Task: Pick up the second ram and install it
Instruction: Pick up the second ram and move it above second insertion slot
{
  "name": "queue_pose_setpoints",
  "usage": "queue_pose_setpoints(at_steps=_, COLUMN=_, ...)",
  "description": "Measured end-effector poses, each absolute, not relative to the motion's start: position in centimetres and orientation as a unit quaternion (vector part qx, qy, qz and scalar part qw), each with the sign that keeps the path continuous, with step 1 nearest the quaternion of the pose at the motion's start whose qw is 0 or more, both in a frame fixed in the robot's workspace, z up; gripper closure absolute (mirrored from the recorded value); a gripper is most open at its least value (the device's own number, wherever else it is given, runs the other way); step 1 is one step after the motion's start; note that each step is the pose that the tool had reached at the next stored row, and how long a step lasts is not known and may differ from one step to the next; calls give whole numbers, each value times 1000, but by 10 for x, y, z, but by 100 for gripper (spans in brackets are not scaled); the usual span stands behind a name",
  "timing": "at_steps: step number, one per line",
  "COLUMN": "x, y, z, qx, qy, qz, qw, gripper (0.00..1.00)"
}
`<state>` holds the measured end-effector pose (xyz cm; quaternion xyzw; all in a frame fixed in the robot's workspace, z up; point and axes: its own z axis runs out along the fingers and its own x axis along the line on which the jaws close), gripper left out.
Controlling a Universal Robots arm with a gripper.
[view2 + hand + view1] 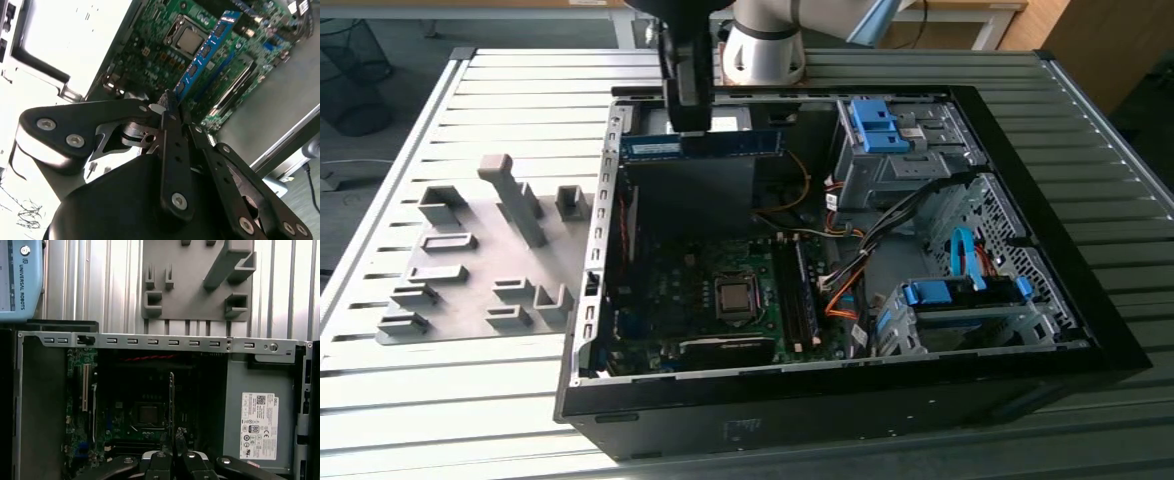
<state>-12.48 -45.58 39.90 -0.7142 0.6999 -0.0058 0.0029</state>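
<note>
The second ram (704, 146) is a long blue stick hanging level above the back of the open computer case (594, 300). My gripper (687, 128) is shut on its upper edge near the middle. In the second wrist view the ram (207, 47) runs out from between the shut fingers (169, 102), over the green motherboard (150, 45). The first wrist view has it edge-on (171, 400), rising from the gripper (172, 440) above the processor (147, 414). A darker memory stick (798, 292) stands in a slot on the motherboard (680, 300), to the exterior view's right of the processor (735, 297).
A grey plate with holder blocks (480, 260) lies on the slatted table at the exterior view's left of the case. Blue drive cages (881, 125) (961, 295) and orange and black cables (847, 265) crowd the case's other side. The arm's base (767, 45) stands behind the case.
</note>
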Motion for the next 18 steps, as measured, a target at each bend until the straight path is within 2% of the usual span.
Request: queue_pose_setpoints(at_steps=18, x=-68, y=-456, z=399, qx=-714, qy=700, qz=-6, qw=3, gripper=86)
